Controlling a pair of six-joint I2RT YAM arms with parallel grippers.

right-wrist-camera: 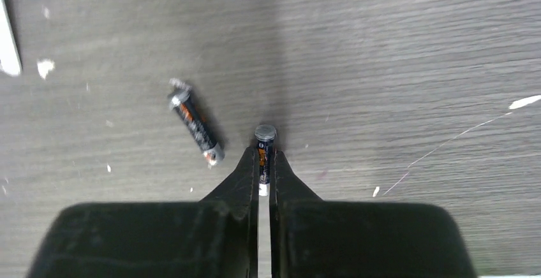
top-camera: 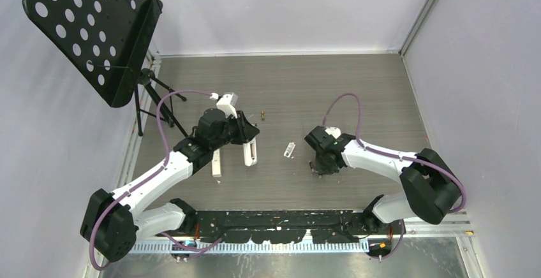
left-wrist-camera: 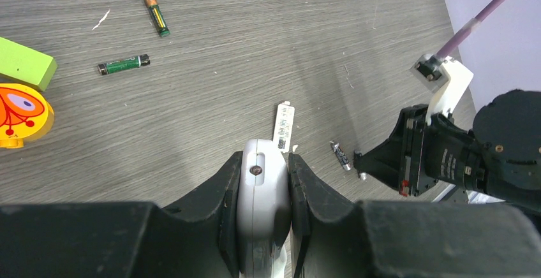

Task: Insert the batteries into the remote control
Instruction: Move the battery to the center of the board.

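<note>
So, my right pincer (right-wrist-camera: 263, 166) is nearly shut just over one thin battery (right-wrist-camera: 265, 133), a second battery (right-wrist-camera: 194, 129) lying loose just beside it. My left pincer (left-wrist-camera: 263, 163) clamps the white remote (left-wrist-camera: 260, 201); farther out sit a green battery (left-wrist-camera: 124, 65), an orange-tipped battery (left-wrist-camera: 156, 14) and an orange-and-green toy (left-wrist-camera: 22, 93).

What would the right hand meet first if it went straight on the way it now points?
Probably the battery just under its fingertips: the right hand points down at it, and the fingertips would touch it first. The other battery lies beside that line.
</note>
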